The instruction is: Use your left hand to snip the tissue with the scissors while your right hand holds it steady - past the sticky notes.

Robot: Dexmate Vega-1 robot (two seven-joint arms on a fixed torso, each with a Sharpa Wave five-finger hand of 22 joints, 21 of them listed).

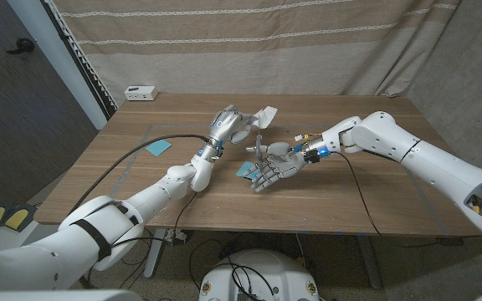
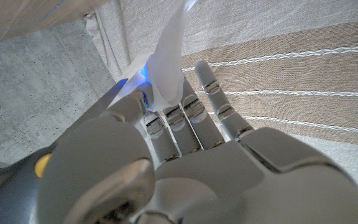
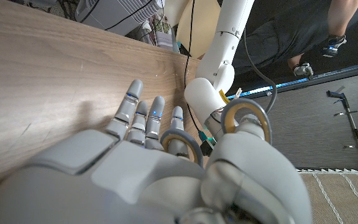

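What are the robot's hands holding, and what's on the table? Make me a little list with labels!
left hand: pinches the tissue, lifted off the table
right hand: holds the scissors, fingers through the rings
mix-up: the task gives the scissors to the left hand, but the right hand has them
sticky notes: blue; one by the left arm, another beside the right hand
box: white, at the table's far edge

left hand [image 1: 234, 125] raised off the table, fingers [image 2: 188, 106] pinching tissue [image 2: 169, 56], right hand [image 1: 276, 167] also raised, fingers extended forward, thumb through scissors [image 3: 247, 118] ring, arms converging mid-table
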